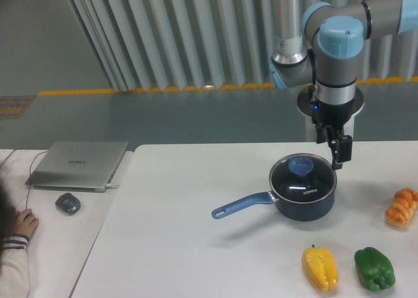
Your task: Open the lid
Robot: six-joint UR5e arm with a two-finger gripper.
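Observation:
The lid (304,178), dark glass with a silver rim, a blue knob and small white lettering, lies flat on the dark blue saucepan (304,200), whose long blue handle points left. My gripper (340,155) hangs above the table just right of and behind the lid's far right edge, apart from it. Its dark fingers point down with nothing held between them; from this angle the gap between them does not show.
A yellow pepper (320,267) and a green pepper (374,268) lie near the front edge. A bread roll (401,207) sits at the right. A laptop (80,164) and a mouse (67,202) rest on the left desk, by a person's hand (19,223).

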